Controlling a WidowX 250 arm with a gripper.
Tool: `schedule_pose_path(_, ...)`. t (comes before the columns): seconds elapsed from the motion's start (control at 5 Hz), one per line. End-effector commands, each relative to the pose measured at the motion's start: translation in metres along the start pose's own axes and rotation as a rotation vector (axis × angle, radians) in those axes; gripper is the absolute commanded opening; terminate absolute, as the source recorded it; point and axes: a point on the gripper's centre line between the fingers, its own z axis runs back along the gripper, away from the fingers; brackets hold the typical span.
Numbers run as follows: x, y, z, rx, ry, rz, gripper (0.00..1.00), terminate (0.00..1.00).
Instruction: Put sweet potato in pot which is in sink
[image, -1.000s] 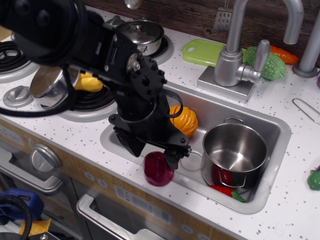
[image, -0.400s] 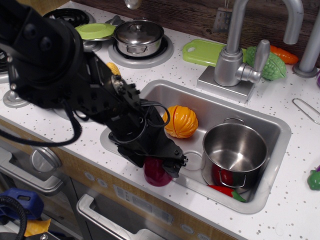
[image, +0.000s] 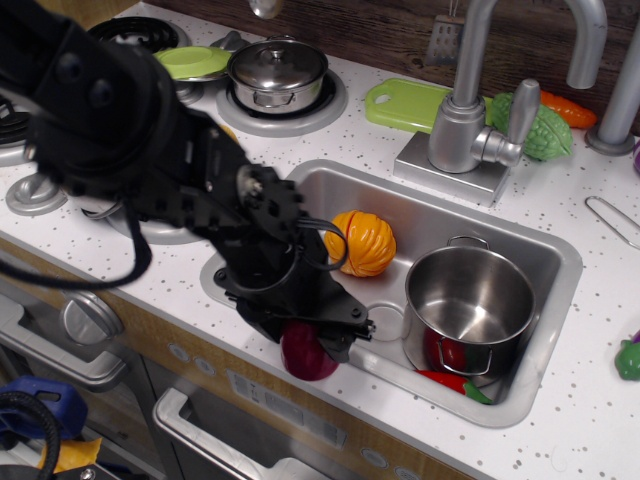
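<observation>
The dark red sweet potato (image: 306, 356) sits on the counter's front lip, at the near left edge of the sink (image: 440, 225). My gripper (image: 308, 335) is down over it. Its black fingers flank both sides and hide the top, and they look closed on it. The open steel pot (image: 470, 298) stands upright and empty in the right part of the sink, about a hand's width to the right of the gripper.
An orange ribbed vegetable (image: 362, 243) lies in the sink just behind the gripper. A red and green toy (image: 452, 380) lies at the pot's foot. The faucet (image: 465, 120), a green board (image: 405, 103) and a lidded pot (image: 277, 70) stand behind. The counter's front edge is just below the sweet potato.
The gripper came down from above the sweet potato until its fingers flank it. The arm swung lower. The sweet potato shifted slightly left and toward the front edge.
</observation>
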Motion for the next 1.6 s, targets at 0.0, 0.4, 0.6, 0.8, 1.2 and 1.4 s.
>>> schedule_pose_path(0.0,0.029,-0.018,0.025,0.067,-0.024,-0.07,0.0,0.0)
schedule_pose_path(0.4,0.076,-0.049,0.044,0.06,-0.025,-0.11,0.0,0.0)
schedule_pose_path(0.6,0.101,-0.063,0.045,0.059,-0.049,-0.159,0.0,0.0)
schedule_pose_path(0.8,0.115,-0.086,0.039,0.084,-0.085,-0.148,0.0,0.0)
schedule_pose_path(1.2,0.121,-0.099,0.021,0.042,-0.11,-0.144,1.0,0.0)
schedule_pose_path(1.4,0.121,-0.099,0.021,0.042,-0.11,-0.144,1.0,0.0)
